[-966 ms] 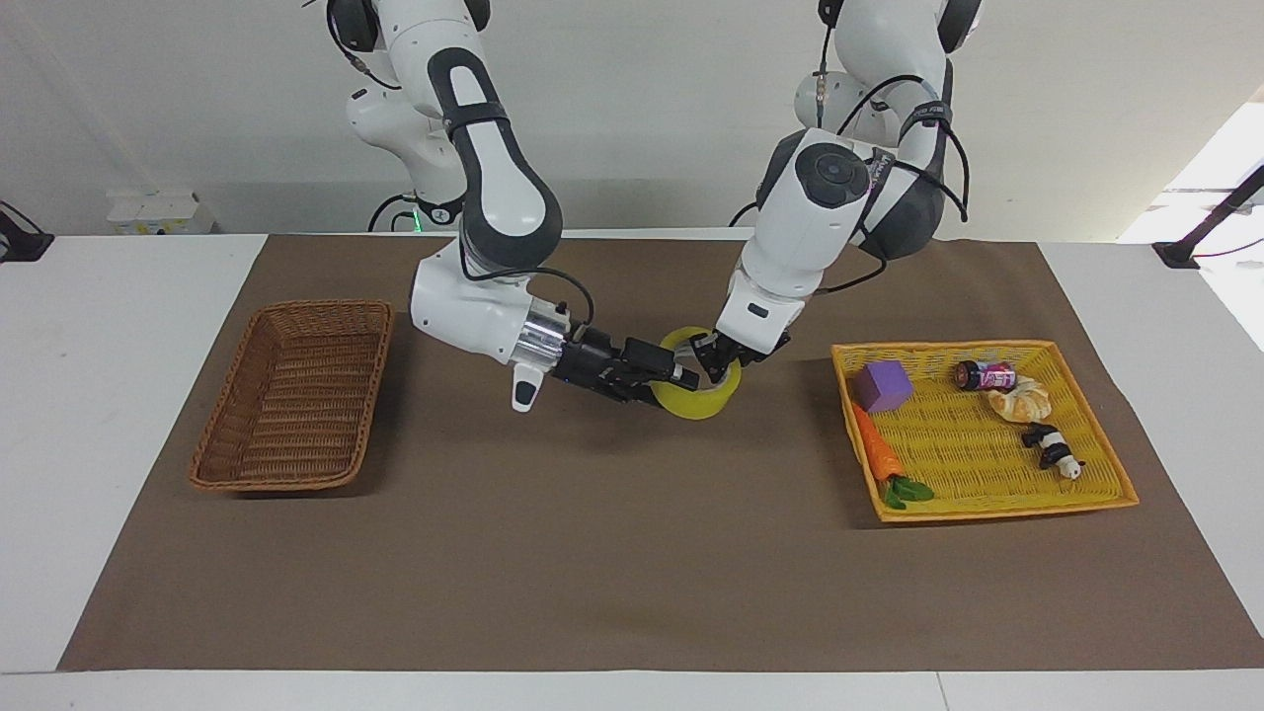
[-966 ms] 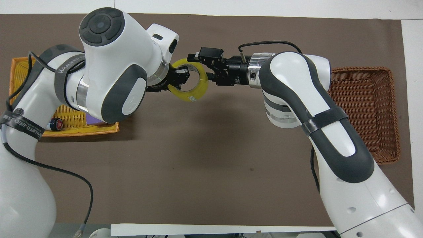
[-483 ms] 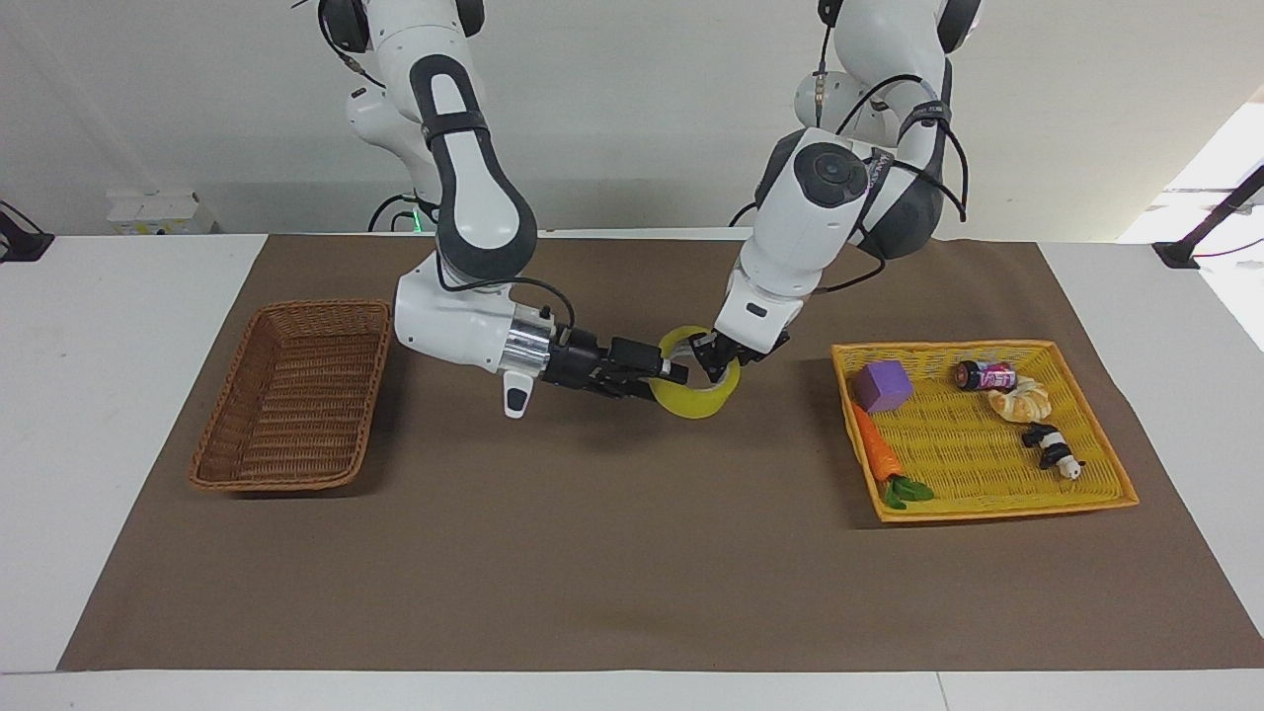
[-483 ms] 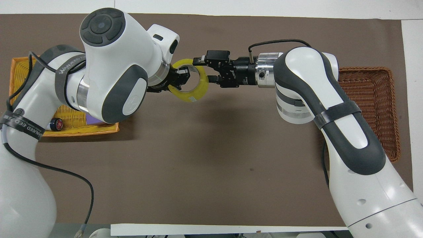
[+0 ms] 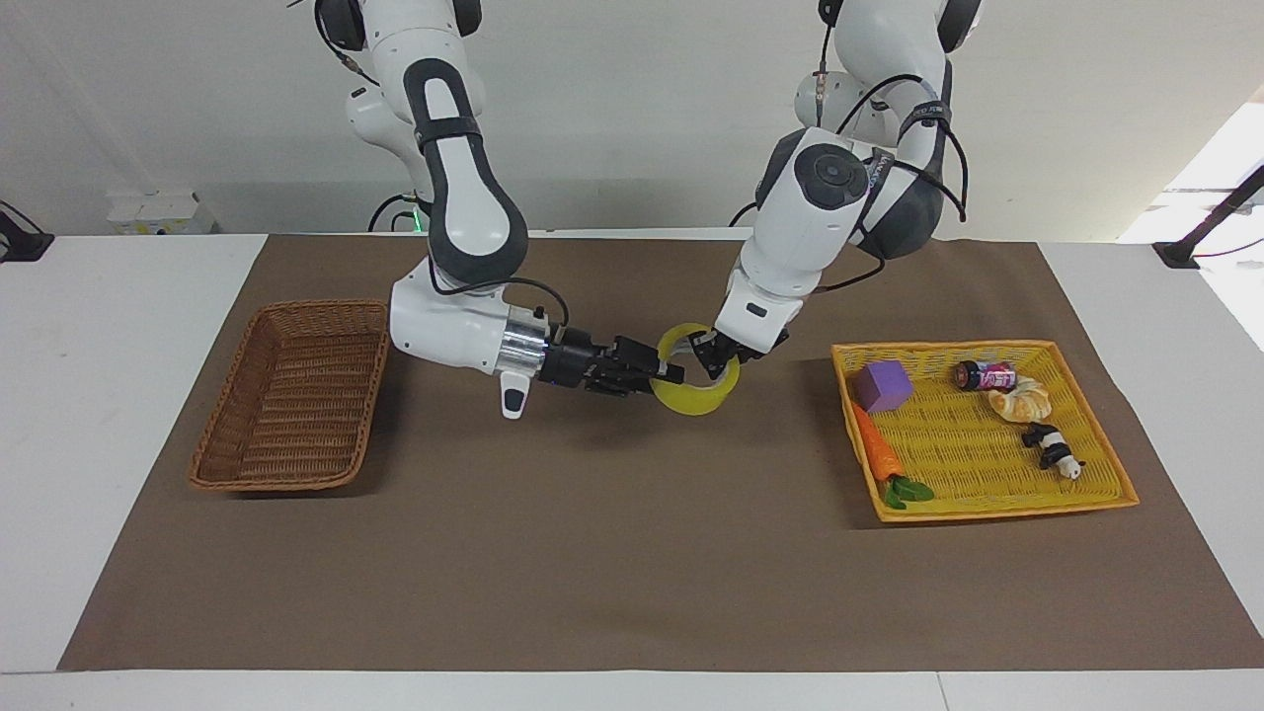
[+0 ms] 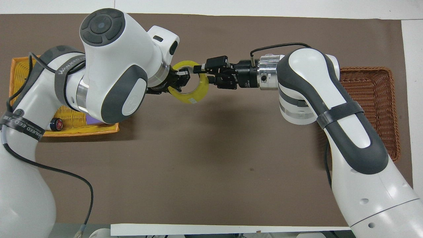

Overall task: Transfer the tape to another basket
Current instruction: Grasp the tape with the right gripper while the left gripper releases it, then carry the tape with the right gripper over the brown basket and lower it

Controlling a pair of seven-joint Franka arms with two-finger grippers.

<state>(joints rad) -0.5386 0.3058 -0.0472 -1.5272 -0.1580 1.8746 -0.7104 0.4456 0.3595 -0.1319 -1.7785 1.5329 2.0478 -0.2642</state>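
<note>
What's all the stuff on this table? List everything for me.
Tape: 1, yellow, in the air over the mat, between both grippers.
Basket: 1, brown wicker, right arm's end.
Tray: 1, yellow, left arm's end.
Block: 1, purple, in tray.
Carrot: 1, orange with green leaves, in tray.
Bottle: 1, dark with pink label, in tray.
Bread: 1, tan, in tray.
Panda: 1, black-white, in tray.
Mat: 1, brown, covers table.
Left gripper: black, shut on tape.
Right gripper: black, closing on tape's rim.

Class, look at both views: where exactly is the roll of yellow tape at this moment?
The tape is in the air over the brown mat, gripped by the left gripper, with the right gripper closing in on it.
</note>
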